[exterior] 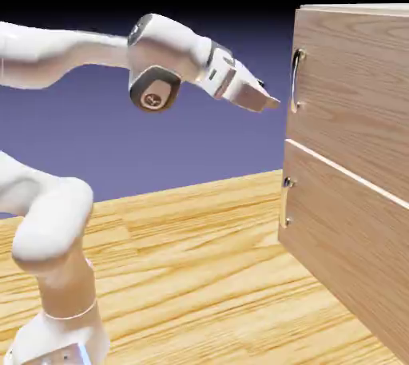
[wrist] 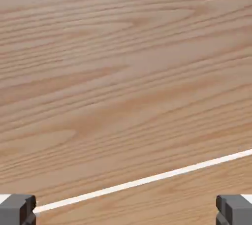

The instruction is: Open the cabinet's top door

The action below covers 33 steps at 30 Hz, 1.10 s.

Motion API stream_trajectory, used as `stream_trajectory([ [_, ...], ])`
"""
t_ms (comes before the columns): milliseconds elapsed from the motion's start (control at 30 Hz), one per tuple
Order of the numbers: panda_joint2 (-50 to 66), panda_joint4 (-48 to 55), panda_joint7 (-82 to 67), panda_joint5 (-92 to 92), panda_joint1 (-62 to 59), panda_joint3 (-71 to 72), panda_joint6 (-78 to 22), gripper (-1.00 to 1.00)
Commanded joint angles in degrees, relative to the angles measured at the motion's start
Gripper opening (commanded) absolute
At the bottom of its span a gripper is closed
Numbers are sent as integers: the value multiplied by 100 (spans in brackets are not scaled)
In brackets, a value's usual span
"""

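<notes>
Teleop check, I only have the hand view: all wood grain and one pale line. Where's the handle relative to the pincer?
Observer: In the exterior view the silver handle sits at the near edge of the top door, just ahead of the pincer, with a small gap between them.
Operator: Touching anything?
Observer: No. The fingertips are short of the cabinet, level with the handle's lower end.
Operator: Pale line, what is it?
Observer: The seam between the top door and the lower panel; that panel has a bar handle too.
Operator: Pincer open?
Observer: Yes, the tips sit far apart and nothing is between them.
</notes>
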Motion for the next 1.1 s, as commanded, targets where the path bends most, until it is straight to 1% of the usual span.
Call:
stream_trajectory([
  [0,-124,51,-83,250,-149,120,-60,0],
  [1067,-4094,1697,-2741,8225,-4905,3971,-1984,0],
])
